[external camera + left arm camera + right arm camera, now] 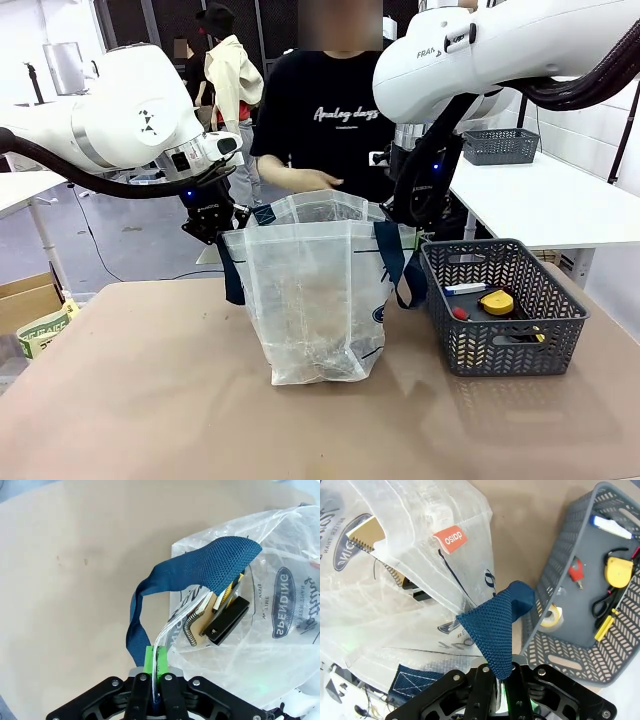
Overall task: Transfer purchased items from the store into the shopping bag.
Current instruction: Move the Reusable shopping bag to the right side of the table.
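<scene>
both of my ends are busy at the mouth of the shopping bag [310,300], which stands upright in the middle of the tabletop [150,400]. my left end effector [213,222] is clenched on the bag's clear rim at its left side, the green pads pinching the film just beside the left navy strap [200,567]. my right end effector [415,215] is clenched on the other strap at the right side, so between them the mouth is held wide. what matters for the coming move is where the goods lie from that mouth: the basket [500,355] sits just beside the bag on its right, under and a little nearer than my right end effector, so my right arm is much the closer of the two. lying loose on the basket's floor are the white stick [465,288] towards the far end, the yellow round thing [497,302] near the middle, and the scissors [605,612] flat at the near end. a brown pad [202,622] with a wire spine already rests in the bag. a person's hand [315,180] hovers at the far side, just above the mouth. i judge that any item must travel leftward and up over the right rim, and that letting go on the right would slacken the opening.
</scene>
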Action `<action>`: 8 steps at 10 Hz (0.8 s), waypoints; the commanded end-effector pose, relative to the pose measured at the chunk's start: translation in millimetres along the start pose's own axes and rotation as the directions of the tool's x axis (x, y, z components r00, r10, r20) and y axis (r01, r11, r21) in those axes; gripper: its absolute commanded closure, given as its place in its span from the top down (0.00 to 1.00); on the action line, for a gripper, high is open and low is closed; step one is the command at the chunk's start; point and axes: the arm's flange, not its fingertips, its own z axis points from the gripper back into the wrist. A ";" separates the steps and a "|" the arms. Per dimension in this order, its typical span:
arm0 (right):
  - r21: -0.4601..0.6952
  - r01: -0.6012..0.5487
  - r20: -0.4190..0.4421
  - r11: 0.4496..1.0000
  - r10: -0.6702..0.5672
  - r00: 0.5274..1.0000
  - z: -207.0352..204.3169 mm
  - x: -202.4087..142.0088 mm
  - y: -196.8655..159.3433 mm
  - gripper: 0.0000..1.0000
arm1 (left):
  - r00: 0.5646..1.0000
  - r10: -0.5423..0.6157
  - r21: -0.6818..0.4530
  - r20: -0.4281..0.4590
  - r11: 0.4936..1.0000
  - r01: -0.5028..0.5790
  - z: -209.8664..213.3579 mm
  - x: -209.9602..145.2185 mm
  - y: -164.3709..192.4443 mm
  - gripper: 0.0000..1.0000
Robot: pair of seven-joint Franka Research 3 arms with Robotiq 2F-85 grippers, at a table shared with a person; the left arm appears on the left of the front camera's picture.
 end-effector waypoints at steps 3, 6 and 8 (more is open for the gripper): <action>0.010 -0.017 0.006 1.000 0.017 1.000 0.9 -0.2 -1.1 0.00 | 1.000 0.002 0.001 0.000 1.000 -0.002 -0.2 0.5 2.0 0.00; -0.011 -0.054 0.040 0.998 0.054 0.998 1.9 1.0 -1.4 0.00 | 1.000 0.002 0.001 0.000 1.000 -0.002 -0.2 0.5 2.0 0.00; -0.045 -0.058 0.067 0.997 0.060 0.996 1.1 0.6 -0.1 0.00 | 1.000 0.002 0.001 0.000 1.000 -0.002 -0.2 0.5 2.0 0.00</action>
